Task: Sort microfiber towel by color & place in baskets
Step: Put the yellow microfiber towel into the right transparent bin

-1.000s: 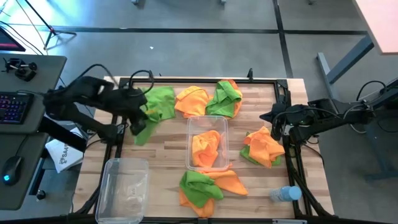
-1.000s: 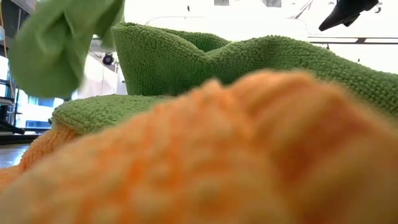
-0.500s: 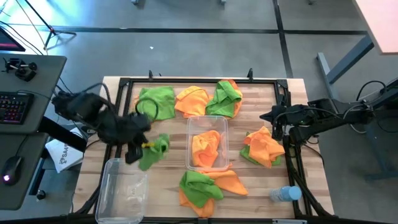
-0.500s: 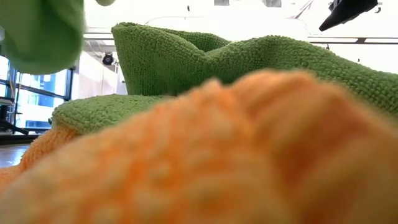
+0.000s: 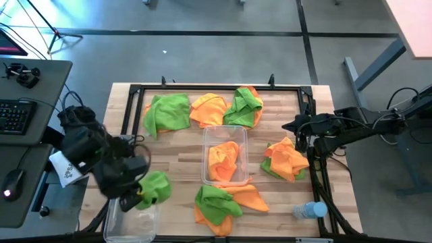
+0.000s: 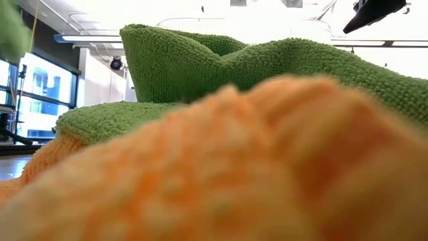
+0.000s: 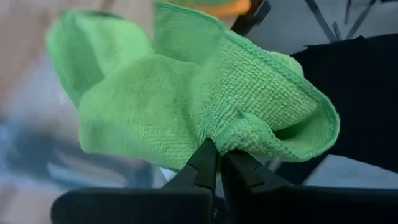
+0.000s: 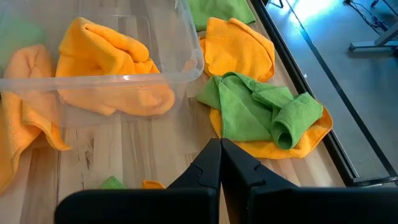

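My left gripper [image 5: 137,194] is shut on a bright green towel [image 5: 155,188] and holds it over the far end of the empty clear basket [image 5: 129,217] at the table's near left. A second clear basket [image 5: 225,156] in the middle holds orange towels. Loose green and orange towels lie along the far edge [image 5: 167,113], at the right [image 5: 287,160] and near the front [image 5: 223,201]. My right gripper [image 5: 291,126] is shut and waits at the table's right edge, touching nothing. My left gripper pinches a bunched fold of the green towel [image 7: 244,135] between its two fingertips [image 7: 205,163]. The towel is lifted clear of the table, and its loose part billows out beyond the fingers [image 7: 137,106].
A clear water bottle with a blue cap [image 5: 309,210] lies at the near right corner. A black frame [image 5: 202,88] runs around the table. In the low view, a green-on-orange towel pile [image 6: 267,73] fills the picture. A desk with a keyboard [image 5: 13,116] stands to the left.
My left gripper has carried the green towel from beside the far-left green towel toward the table's near edge and a little left, ending over the empty basket. It stayed shut on the towel, which hung clear of the table throughout. The right arm kept still.
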Available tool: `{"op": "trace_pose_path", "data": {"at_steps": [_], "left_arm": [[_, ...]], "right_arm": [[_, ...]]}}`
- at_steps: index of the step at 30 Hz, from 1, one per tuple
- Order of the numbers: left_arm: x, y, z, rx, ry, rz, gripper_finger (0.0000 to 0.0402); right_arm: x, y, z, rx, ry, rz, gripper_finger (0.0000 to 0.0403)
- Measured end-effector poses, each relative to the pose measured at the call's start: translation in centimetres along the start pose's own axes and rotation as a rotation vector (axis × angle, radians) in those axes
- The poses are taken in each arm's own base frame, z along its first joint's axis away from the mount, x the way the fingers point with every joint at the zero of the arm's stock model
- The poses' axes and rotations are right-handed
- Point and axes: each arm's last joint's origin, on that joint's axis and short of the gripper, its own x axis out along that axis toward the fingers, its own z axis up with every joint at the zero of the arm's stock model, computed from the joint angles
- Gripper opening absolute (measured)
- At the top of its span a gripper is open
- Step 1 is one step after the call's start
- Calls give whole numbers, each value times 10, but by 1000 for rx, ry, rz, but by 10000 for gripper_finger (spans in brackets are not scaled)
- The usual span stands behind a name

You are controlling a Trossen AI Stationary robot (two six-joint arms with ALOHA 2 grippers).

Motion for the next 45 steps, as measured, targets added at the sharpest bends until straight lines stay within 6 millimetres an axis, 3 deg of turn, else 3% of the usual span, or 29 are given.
{"op": "trace_pose_path", "data": {"at_steps": [4, 12, 20, 25, 31, 41, 45], "left_arm": [[5, -3, -19, -116, 64, 19, 0], [27, -18, -39, -184, 103, 49, 0], [47, -33, -67, -106, 163, 22, 0], [58, -22, -67, -58, 100, 194, 0], [88, -10, -59, 136, -77, 290, 0], [140, 23, -72, 389, 34, 519, 0], [159, 35, -74, 468, -7, 563, 0]], "right_arm": [[0, 0, 0, 0, 0, 0, 0], [0, 0, 0, 1, -1, -1, 0], [0, 0, 0, -4, -3, -14, 0], [0, -1, 0, -4, -7, -38, 0], [0, -1, 0, -2, -7, -39, 0], [0, -1, 3, 18, -34, -35, 0], [0, -1, 4, 44, -38, -35, 0]]}}
